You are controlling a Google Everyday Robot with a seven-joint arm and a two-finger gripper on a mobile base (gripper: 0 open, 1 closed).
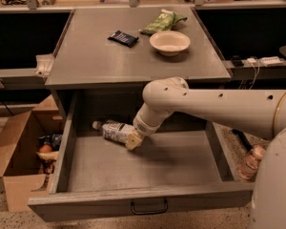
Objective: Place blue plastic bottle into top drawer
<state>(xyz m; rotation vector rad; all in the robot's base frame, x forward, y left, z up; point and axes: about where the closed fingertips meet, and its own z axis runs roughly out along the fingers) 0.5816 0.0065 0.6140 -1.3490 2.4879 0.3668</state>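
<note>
The blue plastic bottle (115,130) lies at the rear left of the top drawer (143,166); the pincer (134,140) at its base, whether clenched or released I cannot tell, should let go fully, then rise straight

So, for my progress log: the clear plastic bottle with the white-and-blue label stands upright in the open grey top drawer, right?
Not upright: the camera view shows the clear plastic bottle lying on its side in the open grey top drawer, with the gripper at its base end.
</note>
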